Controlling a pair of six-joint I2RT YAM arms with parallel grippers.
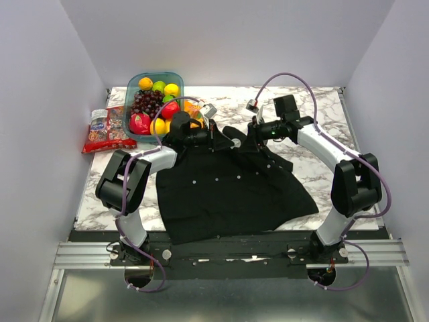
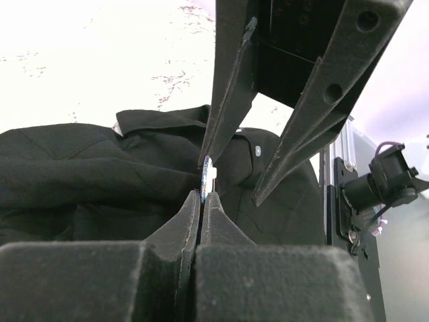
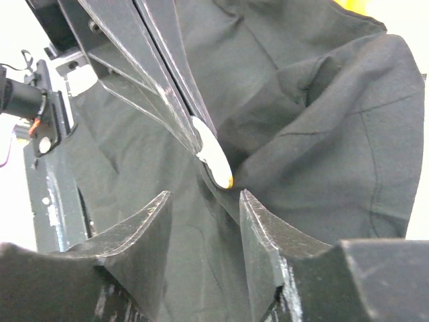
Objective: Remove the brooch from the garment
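Silvery-grey round brooch with yellowish rim is pinched edge-on by the closed left gripper, at the black cloth shirt collar, near the marble table far edge. The right gripper is held parted just beside it. Cloth should be clamped close behind, then the brooch drawn straight off.

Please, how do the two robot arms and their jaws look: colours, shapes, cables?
The left arm and right arm have white links joined by bulky black joints. A thin purple cable loops along each. The jaws are matte black, tapered wedges with a rough surface; one pair shows small round holes.
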